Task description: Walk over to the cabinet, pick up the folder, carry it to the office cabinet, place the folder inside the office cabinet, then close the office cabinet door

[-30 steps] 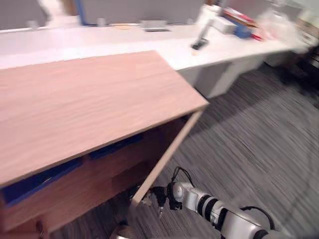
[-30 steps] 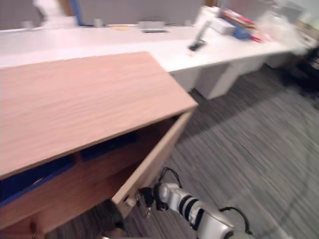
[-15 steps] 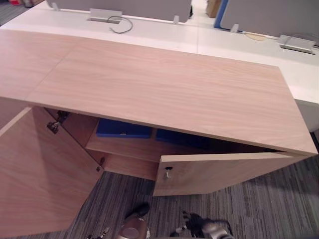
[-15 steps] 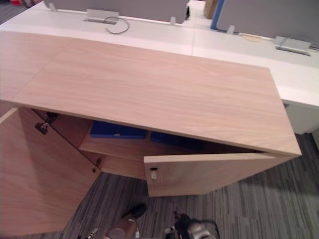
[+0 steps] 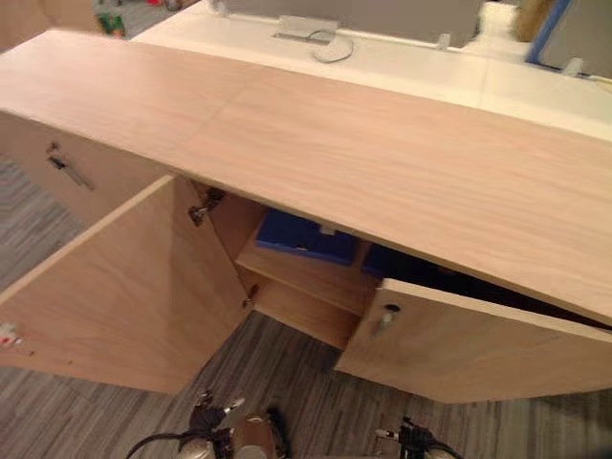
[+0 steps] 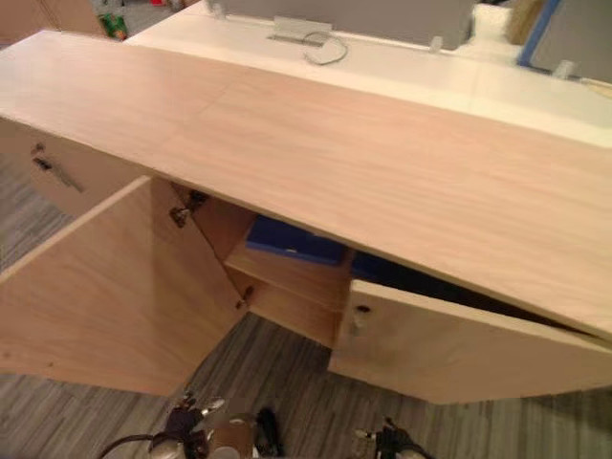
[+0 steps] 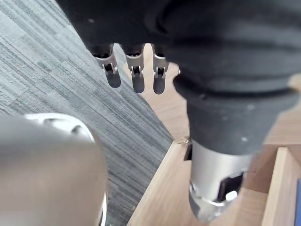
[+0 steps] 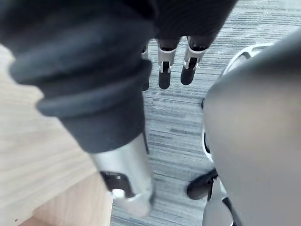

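Currently I see left robot hand (image 7: 138, 81) and right robot hand (image 8: 164, 73) hanging slack-fingered; blue folder (image 5: 304, 239) shelved in open office cabinet (image 5: 382, 163).

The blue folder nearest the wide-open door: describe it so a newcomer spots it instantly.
Start at the long wooden cabinet and look under its top, between the wide-open door and the half-shut door. On the inner shelf lies a flat bright blue folder. Its neighbour, a second blue item, is darker and partly hidden behind the half-shut door.
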Robot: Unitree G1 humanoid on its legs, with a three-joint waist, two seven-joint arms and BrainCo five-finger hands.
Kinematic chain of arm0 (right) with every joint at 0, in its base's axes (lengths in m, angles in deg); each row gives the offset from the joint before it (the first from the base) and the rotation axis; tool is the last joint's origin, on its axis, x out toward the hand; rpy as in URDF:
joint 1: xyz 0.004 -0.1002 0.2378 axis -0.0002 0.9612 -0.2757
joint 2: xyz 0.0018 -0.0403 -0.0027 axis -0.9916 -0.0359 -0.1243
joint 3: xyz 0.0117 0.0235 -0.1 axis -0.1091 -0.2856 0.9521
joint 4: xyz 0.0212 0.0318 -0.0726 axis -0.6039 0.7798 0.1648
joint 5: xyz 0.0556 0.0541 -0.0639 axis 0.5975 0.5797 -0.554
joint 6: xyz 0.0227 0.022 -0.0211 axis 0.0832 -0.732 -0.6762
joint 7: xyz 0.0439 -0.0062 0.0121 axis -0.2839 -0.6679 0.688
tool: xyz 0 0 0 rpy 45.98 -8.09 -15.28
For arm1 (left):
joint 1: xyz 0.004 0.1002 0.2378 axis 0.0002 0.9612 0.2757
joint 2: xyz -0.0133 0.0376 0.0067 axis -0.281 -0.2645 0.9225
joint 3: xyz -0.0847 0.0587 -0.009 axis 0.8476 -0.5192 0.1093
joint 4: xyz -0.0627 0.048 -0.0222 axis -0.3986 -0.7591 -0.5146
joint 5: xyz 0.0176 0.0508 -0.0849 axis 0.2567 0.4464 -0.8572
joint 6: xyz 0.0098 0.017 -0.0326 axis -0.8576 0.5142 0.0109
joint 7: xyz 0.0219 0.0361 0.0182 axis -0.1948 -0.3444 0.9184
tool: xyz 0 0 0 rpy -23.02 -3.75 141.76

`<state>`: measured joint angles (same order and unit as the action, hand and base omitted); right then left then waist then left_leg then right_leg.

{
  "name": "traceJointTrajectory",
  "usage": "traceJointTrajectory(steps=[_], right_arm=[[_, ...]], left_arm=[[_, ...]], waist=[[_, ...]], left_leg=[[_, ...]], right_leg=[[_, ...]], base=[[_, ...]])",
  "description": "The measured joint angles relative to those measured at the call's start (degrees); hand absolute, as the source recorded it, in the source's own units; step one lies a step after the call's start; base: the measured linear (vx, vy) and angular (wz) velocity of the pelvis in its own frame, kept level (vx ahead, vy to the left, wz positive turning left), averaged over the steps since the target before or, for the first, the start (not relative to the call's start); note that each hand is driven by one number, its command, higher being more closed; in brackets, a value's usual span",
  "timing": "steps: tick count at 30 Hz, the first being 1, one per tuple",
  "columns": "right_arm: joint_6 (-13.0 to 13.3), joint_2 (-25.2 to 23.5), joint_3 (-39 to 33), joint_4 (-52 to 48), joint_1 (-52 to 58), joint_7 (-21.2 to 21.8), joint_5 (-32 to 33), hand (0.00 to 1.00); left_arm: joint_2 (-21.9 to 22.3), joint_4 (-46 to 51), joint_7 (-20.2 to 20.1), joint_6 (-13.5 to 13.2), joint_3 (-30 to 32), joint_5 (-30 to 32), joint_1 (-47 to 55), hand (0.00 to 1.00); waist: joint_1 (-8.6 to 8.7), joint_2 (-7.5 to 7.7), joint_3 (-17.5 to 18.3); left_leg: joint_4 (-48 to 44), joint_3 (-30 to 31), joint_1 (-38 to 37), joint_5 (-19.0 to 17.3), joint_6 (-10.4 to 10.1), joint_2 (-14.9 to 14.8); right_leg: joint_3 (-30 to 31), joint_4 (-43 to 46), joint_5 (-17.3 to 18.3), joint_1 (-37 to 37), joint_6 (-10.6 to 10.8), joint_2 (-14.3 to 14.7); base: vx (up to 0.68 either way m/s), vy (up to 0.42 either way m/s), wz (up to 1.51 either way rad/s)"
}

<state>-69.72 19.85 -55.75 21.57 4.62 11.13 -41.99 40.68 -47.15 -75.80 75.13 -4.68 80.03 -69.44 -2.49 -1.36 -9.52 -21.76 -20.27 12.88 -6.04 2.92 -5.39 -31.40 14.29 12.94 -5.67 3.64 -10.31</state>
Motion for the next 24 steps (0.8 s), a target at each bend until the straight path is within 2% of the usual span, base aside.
traceJointTrajectory(steps=[1,2,3,4,6,7,12,14,16,17,18,21,24], right_arm=[[-0.01,-0.33,-1.05,0.18,0.15,-0.08,0.37,0.0],[0.02,-0.5,-1.56,0.26,0.25,-0.28,0.9,0.0],[0.05,-0.54,-2.33,0.3,0.38,-0.42,2.02,0.0],[0.05,-0.53,-3.93,0.5,0.38,-0.71,3.6,0.0],[0.29,-0.35,-5.32,0.37,0.28,-0.68,5.69,0.0],[0.34,-0.33,-5.79,0.36,0.75,-0.71,7.63,0.0],[0.3,-0.67,-7.81,-0.49,2.86,-0.6,9.35,0.0],[0.24,-0.8,-7.79,-0.61,2.91,-0.41,9.19,0.0],[0.14,-0.83,-7.74,-1.06,3.19,-0.11,9.16,0.0],[0.08,-0.84,-7.56,-1.55,3.59,-0.02,9.16,0.0],[0.08,-0.88,-7.54,-1.6,3.63,-0.01,9.17,0.0],[0.03,-1.18,-7.56,-1.68,3.7,0.19,9.1,0.0],[-0.09,-1.5,-7.63,-2.04,3.67,1.14,8.92,0.0]], left_arm=[[-0.18,0.02,-0.14,0.0,-0.58,-0.26,-0.31,0.0],[-0.2,-0.59,-0.23,0.24,-1.02,-0.93,-0.97,0.0],[0.02,-0.68,-0.36,0.29,-1.39,-2.22,-1.05,0.0],[0.62,-0.49,-0.53,0.2,-1.35,-4.21,-0.8,0.0],[0.82,-0.32,-0.58,0.3,-1.22,-7.18,0.36,0.0],[0.81,0.14,-1.08,0.48,-1.13,-10.0,1.33,0.0],[2.19,4.96,-2.27,0.74,-0.2,-19.02,2.41,0.0],[3.46,7.11,-2.33,0.9,1.81,-22.74,2.57,0.0],[4.29,10.12,-2.19,1.05,4.26,-24.49,3.07,0.0],[4.52,12.64,-2.14,1.07,6.18,-25.34,3.54,0.0],[4.53,13.86,-2.11,1.06,7.33,-25.54,4.11,0.0],[3.88,19.78,-0.58,1.06,13.42,-25.3,4.4,0.0],[2.75,21.95,0.38,1.14,18.28,-22.53,4.06,0.0]], waist=[[-0.02,0.09,0.09],[0.2,0.36,0.07],[0.84,0.36,-0.03],[0.95,-0.23,0.03],[0.64,-0.84,0.22],[1.73,-1.1,0.2],[2.33,-0.82,0.04],[2.9,-0.41,0.04],[3.23,-0.12,0.17],[2.95,0.01,0.18],[2.89,0.1,0.21],[2.87,0.38,0.33],[2.72,0.28,0.45]], left_leg=[[2.37,1.49,-0.44,1.5,0.09,1.51],[7.09,3.3,-1.63,4.42,-0.39,4.4],[9.35,4.39,-2.6,5.65,-0.7,6.0],[14.44,5.83,-4.85,7.9,-0.83,8.03],[23.0,6.52,-9.29,11.51,-1.68,9.72],[27.23,8.37,-11.04,13.81,-1.51,10.51],[27.27,10.31,-10.86,13.02,-0.16,11.73],[27.27,8.13,-11.14,11.66,0.82,12.09],[27.27,5.56,-11.09,11.22,0.96,12.12],[27.26,5.54,-11.32,11.15,1.1,12.4],[27.25,5.92,-11.32,11.55,0.74,12.58],[27.23,7.47,-11.7,11.87,1.44,13.23],[27.23,7.61,-11.88,11.92,1.5,13.22]], right_leg=[[0.0,-1.55,0.21,-0.35,-0.11,0.39],[-0.47,-6.19,-0.36,-1.54,-0.37,1.5],[-0.65,-7.38,-1.98,-2.47,-0.62,1.6],[-3.59,-7.79,-3.08,-4.17,0.71,0.32],[-4.7,-6.68,-3.14,-4.51,0.86,-0.51],[-6.55,-6.27,-3.05,-5.31,0.99,-0.55],[-9.29,-6.05,-3.04,-6.34,0.99,-1.3],[-10.38,-6.27,-3.05,-7.24,0.99,-1.8],[-10.94,-6.29,-3.06,-7.5,0.94,-2.07],[-10.88,-6.22,-3.07,-7.46,0.91,-2.35],[-10.86,-6.09,-3.06,-7.44,0.9,-2.48],[-10.59,-6.2,-2.88,-7.62,0.48,-2.8],[-10.56,-7.88,-2.89,-8.06,0.46,-2.22]], base=[[0.04,0.115,1.66],[0.0,0.028,1.25],[-0.02,0.023,1.48],[-0.01,0.086,0.95],[0.01,0.103,0.49],[0.01,0.054,0.46],[-0.02,0.043,0.3],[-0.03,0.053,0.27],[0.0,0.048,0.3],[0.03,0.044,0.16],[0.05,0.038,0.13],[0.05,0.02,0.24],[0.01,0.003,0.03]])
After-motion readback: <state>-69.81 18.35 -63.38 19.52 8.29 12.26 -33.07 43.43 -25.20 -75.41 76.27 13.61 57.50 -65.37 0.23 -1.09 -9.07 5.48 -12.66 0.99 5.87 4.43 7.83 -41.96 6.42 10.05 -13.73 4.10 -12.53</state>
